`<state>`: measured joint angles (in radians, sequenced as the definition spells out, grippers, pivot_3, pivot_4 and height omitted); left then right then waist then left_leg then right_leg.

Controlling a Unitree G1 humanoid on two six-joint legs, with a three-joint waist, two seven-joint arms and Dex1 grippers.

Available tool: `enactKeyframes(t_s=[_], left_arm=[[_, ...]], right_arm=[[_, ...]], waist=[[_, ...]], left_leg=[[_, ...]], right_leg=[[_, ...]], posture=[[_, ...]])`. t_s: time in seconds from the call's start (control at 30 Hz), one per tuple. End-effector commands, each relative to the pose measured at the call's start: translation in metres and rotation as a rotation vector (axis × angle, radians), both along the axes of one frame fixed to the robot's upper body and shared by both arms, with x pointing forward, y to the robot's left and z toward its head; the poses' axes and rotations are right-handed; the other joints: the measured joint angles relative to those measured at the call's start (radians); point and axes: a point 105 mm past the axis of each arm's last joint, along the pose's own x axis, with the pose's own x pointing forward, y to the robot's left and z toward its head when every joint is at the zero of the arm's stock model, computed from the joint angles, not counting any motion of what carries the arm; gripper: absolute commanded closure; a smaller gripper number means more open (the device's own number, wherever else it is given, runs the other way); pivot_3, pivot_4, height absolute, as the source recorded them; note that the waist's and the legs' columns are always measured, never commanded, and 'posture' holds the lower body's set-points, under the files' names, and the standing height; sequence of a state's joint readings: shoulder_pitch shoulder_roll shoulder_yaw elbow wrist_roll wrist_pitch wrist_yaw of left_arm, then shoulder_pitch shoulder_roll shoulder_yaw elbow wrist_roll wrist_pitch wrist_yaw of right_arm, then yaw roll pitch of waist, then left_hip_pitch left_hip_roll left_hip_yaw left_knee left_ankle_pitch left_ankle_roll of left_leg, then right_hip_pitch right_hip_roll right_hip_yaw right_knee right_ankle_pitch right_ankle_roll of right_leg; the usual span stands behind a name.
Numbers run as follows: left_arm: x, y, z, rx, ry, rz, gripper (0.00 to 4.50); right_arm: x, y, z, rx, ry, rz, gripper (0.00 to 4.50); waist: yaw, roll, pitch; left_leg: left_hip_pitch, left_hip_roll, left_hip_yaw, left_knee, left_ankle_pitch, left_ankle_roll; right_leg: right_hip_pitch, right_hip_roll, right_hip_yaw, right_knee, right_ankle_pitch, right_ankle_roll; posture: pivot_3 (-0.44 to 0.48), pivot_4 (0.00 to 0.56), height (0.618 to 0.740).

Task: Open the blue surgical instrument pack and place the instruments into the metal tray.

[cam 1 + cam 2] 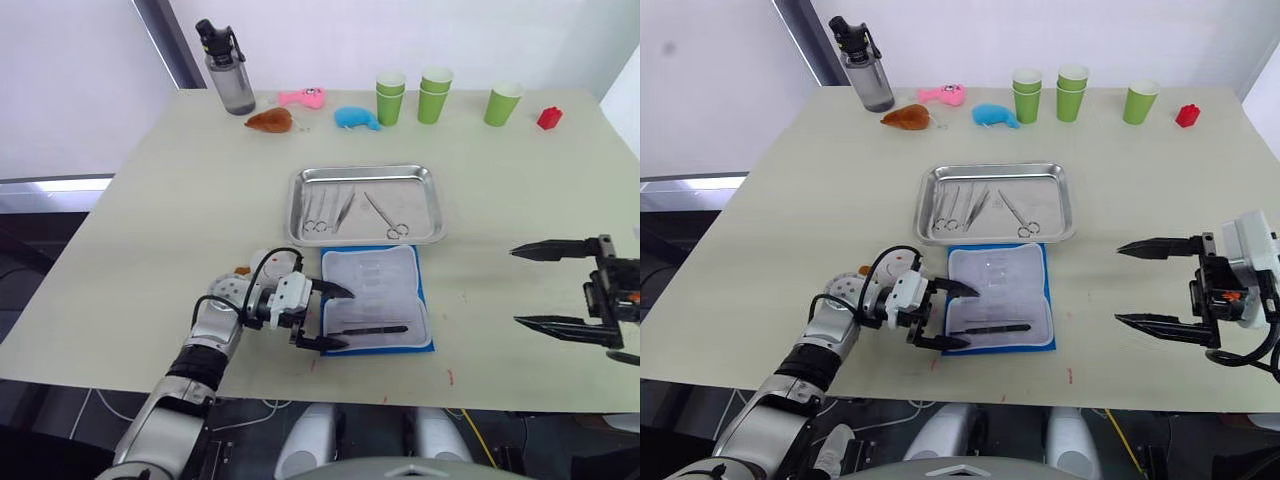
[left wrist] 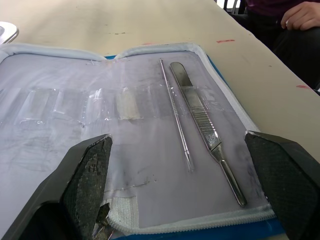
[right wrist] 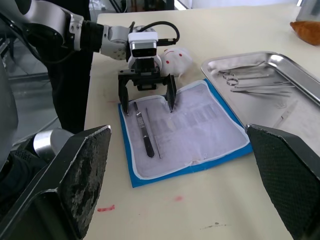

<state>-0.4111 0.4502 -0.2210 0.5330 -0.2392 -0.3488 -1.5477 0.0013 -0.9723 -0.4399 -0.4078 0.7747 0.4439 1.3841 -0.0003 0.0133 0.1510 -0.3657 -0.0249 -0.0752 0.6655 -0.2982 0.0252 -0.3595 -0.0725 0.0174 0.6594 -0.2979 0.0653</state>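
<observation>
Left gripper (image 1: pixel 334 318) spread wide over opened blue surgical instrument pack (image 1: pixel 377 299) — two instruments (image 2: pixel 197 115) inside.

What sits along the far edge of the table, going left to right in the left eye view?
Water bottle → brown toy → pink toy → blue toy → green cup stack → second green cup stack → single green cup → red block.

Two instruments (image 2: pixel 205 129) lie in the open blue surgical instrument pack (image 1: pixel 378 298), with about four more in the single metal tray (image 1: pixel 366 205). Along the tabletop's far edge: five green cups (image 1: pixel 432 95) in three stacks, one water bottle (image 1: pixel 227 70), three small toys (image 1: pixel 303 97), one red block (image 1: pixel 549 118).
</observation>
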Motion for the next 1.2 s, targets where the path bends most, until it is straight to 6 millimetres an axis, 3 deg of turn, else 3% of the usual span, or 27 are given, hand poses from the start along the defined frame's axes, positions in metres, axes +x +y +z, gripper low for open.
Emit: enactKeyframes(t_s=[0.03, 0.63, 0.8, 1.2], left_arm=[[-0.017, 0.010, -0.042, 0.110, 0.148, 0.002, 0.00], [-0.014, 0.006, -0.039, 0.106, 0.127, -0.001, 0.00], [-0.013, 0.005, -0.037, 0.105, 0.123, -0.006, 0.00], [-0.015, 0.007, -0.035, 0.107, 0.121, -0.009, 0.00]], right_arm=[[0.001, 0.017, -0.007, -0.051, -0.080, 0.053, 0.01], [0.030, 0.079, -0.067, -0.133, -0.065, 0.056, 0.01], [0.054, 0.098, -0.086, -0.207, -0.122, -0.007, 0.01], [0.069, 0.107, -0.122, -0.354, -0.097, -0.011, 0.01]], waist=[[0.003, 0.001, -0.001], [0.012, 0.006, -0.004], [0.010, 0.006, -0.004], [0.006, 0.008, -0.005]], left_leg=[[0.000, 0.000, 0.000, 0.001, 0.000, 0.000], [0.003, 0.000, -0.001, 0.002, 0.001, -0.001], [0.003, -0.001, -0.002, 0.002, 0.001, -0.002], [0.002, -0.002, -0.003, 0.001, 0.001, -0.002]], right_leg=[[0.000, 0.000, 0.000, 0.000, 0.000, 0.000], [0.000, 0.002, 0.000, 0.002, 0.000, -0.001], [0.000, 0.002, -0.001, 0.002, 0.000, -0.001], [0.000, 0.003, -0.001, 0.002, 0.000, -0.001]], posture=[[0.000, 0.150, 0.734], [0.000, 0.150, 0.734], [0.000, 0.150, 0.734], [0.000, 0.150, 0.734]])
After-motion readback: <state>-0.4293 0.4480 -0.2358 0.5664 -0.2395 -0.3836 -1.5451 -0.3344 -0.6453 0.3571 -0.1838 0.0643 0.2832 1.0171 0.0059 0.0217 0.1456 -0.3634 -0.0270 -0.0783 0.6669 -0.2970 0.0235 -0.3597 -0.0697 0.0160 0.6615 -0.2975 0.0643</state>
